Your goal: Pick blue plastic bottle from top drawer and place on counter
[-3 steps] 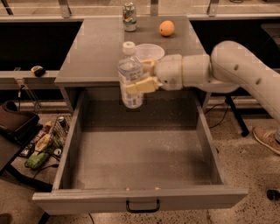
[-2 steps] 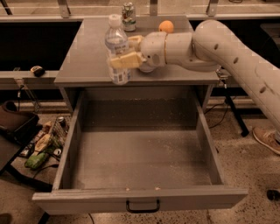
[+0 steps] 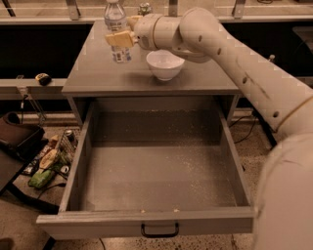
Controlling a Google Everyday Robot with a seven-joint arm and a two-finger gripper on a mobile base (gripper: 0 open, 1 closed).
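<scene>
Nearest us, the top drawer stands open, bottle gone; beyond it the counter; the gripper, clamped on the blue plastic bottle, has swung it from the front edge (a second ago) toward the far-left corner, beside the white bowl; set-down looks close.

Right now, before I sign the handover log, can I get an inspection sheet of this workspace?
Surface: counter, grey, bearing a white bowl.
Job's things: blue plastic bottle upright over the counter's back left, whether its base touches cannot be told; top drawer pulled open, only specks inside.
Clutter: small can at the counter's far end; oddments on the floor, left.
Grippers: pincer shut on the bottle's middle, above the counter.
Cables: dark cable on the floor, right of the cabinet.
Surroundings: pale ledge left, with a small dark object.
</scene>
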